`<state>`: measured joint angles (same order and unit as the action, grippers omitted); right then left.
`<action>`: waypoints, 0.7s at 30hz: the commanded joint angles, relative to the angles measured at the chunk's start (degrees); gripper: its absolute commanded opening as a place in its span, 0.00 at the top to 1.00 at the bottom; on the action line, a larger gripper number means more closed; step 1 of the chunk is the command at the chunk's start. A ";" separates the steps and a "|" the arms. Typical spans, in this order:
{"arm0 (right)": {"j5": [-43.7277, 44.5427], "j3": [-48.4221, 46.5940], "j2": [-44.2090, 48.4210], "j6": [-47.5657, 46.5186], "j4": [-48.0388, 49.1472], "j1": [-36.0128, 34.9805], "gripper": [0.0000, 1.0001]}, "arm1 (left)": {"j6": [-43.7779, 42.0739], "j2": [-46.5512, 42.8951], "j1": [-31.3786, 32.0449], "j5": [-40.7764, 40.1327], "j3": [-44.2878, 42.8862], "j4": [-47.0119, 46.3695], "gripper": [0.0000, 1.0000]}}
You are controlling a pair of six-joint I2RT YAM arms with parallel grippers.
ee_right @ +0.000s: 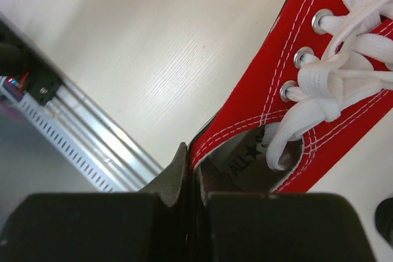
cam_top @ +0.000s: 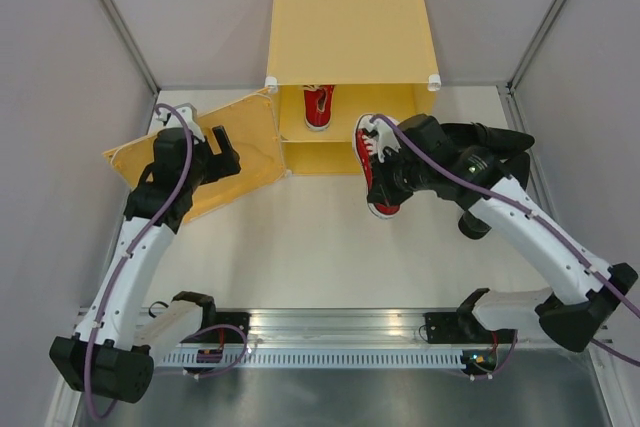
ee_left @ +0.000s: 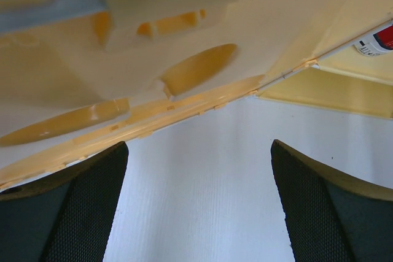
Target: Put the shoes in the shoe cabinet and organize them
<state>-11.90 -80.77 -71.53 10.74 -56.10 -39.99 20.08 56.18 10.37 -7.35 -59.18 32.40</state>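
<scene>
You are looking down at a white table [cam_top: 300, 247] with gray walls [cam_top: 60, 47] standing around it. The shoe cabinet [cam_top: 350, 32] is sitting at the far middle of the table, and its front is facing you.

Its door [cam_top: 250, 137] is hanging wide open to the cabinet's left, and the door's edge is reaching out over the table there. Bare white table is showing between the cabinet's front and the metal rail [cam_top: 330, 327] nearest you. That is your open room for moving.

You are seeing one cabinet, one door and two red shoes. The first red sneaker [cam_top: 318, 107] is resting inside the cabinet, on the shelf [cam_top: 350, 137]. The second red sneaker [cam_top: 368, 142] is hanging just in front of the cabinet, toward its right side.

Your right pincer [ee_right: 190, 170] is squeezing tight on the rim of that second sneaker, at the heel end. The white laces [ee_right: 344, 72] are lying on the far side of that rim. This shoe is not touching the table.

Your left pincer [ee_left: 199, 151] is spreading wide with nothing between its fingers [ee_left: 73, 207]. It is hanging left of the cabinet, close by the open door.
</scene>
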 commanded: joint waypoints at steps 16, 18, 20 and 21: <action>23.94 -15.46 -23.30 -16.54 27.96 -0.09 0.99 | -2.85 -2.04 -0.09 -0.64 4.07 -5.16 0.02; 25.86 -16.43 -25.93 -17.59 29.02 0.00 0.99 | -2.85 -2.22 -0.09 -0.82 4.16 -5.16 0.02; 27.10 -17.75 -27.43 -17.95 29.38 0.17 0.99 | -2.94 -2.31 -0.09 -0.91 4.25 -5.16 0.02; 27.89 -18.19 -28.66 -17.78 29.90 0.35 0.99 | -2.94 -2.31 -0.09 -0.91 4.25 -5.16 0.02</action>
<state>9.78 -94.11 -99.02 -4.38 -34.63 -39.97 18.96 55.00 10.37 -7.42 -55.13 29.63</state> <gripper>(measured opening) 0.033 0.985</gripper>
